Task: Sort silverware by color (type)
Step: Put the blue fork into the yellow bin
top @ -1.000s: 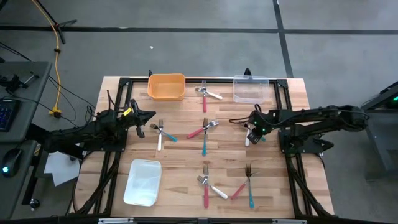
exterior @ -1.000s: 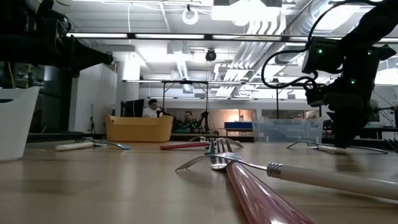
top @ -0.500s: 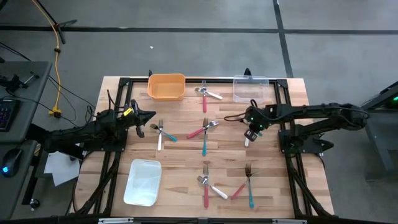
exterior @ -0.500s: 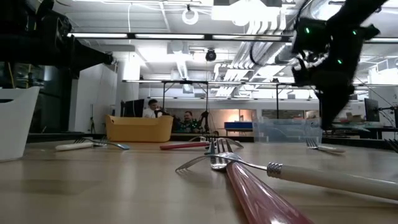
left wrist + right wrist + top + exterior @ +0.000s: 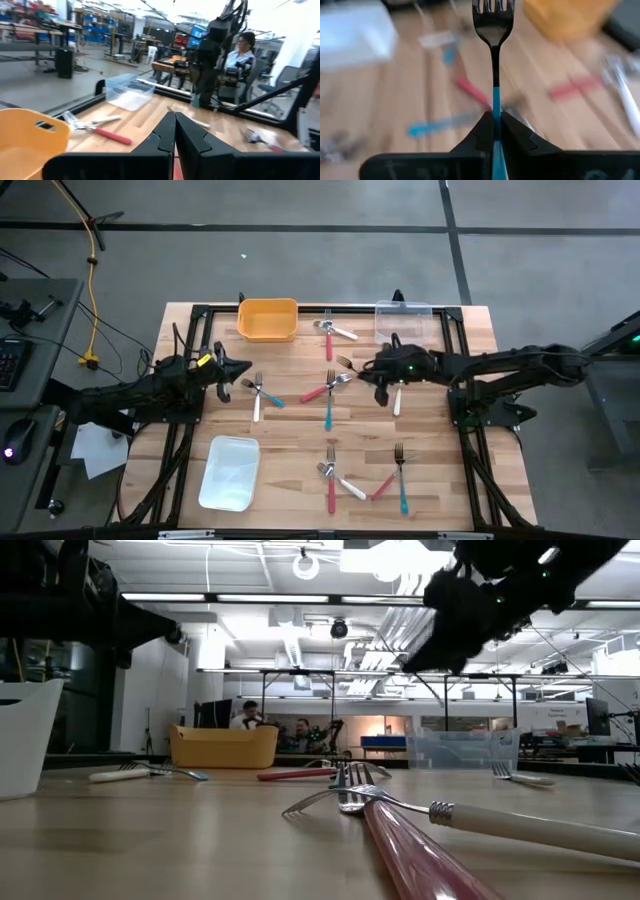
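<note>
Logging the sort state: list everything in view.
red forks: four, red handles, on table
white forks: four, white handles, on table
teal forks: three, teal handles, on table
held teal fork: one, in right gripper
orange bin: one, far edge
clear bin: one, far edge
white bin: one, near left
table: one, wood
left gripper: fingers shut, empty, table's left
right gripper: fingers shut on fork, above centre

Right arm extended from the right edge toward the centre of the surface, raised above it; right end effector (image 5: 375, 372) with fingers (image 5: 481, 131) pressed together on the teal handle of a fork (image 5: 494, 30). Left arm at the left edge, waiting; left end effector (image 5: 242, 370) with fingers fully closed, gripping nothing.
</note>
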`<state>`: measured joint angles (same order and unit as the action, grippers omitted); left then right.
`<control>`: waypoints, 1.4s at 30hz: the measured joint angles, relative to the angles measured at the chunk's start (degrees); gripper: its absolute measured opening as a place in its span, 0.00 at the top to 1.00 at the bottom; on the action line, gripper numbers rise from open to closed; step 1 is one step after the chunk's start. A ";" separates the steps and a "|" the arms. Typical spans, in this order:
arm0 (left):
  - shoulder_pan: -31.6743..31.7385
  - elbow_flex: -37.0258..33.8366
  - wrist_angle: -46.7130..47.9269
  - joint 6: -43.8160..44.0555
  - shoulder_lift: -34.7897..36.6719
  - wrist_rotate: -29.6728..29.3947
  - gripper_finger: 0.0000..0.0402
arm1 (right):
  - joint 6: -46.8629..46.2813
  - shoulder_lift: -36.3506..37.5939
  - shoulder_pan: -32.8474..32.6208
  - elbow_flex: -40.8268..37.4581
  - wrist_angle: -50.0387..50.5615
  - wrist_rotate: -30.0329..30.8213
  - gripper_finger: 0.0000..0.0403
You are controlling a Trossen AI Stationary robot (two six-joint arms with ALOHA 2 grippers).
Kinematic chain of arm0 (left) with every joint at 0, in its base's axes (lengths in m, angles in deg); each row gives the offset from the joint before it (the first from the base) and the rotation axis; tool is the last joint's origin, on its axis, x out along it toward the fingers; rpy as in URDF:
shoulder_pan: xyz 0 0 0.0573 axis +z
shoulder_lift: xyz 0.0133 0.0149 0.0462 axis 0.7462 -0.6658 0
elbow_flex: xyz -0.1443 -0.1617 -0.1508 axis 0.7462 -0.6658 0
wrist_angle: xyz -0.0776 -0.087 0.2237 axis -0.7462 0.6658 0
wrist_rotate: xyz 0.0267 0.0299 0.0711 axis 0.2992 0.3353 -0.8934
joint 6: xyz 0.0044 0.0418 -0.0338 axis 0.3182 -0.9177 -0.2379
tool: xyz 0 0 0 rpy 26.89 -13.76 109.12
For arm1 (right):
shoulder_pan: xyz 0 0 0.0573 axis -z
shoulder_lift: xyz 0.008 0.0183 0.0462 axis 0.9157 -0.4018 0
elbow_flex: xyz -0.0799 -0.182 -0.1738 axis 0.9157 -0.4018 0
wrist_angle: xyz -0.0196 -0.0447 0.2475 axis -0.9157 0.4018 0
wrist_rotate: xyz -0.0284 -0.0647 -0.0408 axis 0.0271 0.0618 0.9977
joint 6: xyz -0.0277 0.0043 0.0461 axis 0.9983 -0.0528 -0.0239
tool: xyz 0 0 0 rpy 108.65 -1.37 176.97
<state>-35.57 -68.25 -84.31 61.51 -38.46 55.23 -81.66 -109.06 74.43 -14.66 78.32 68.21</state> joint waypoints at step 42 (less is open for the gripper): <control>-6.11 37.39 -39.28 -16.69 -76.90 8.68 0.71 | 13.02 -17.67 1.14 -2.37 -50.69 -11.73 0.98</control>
<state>-41.68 -30.86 -123.58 44.82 -115.36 63.91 -68.64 -126.73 75.56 -17.03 27.63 56.48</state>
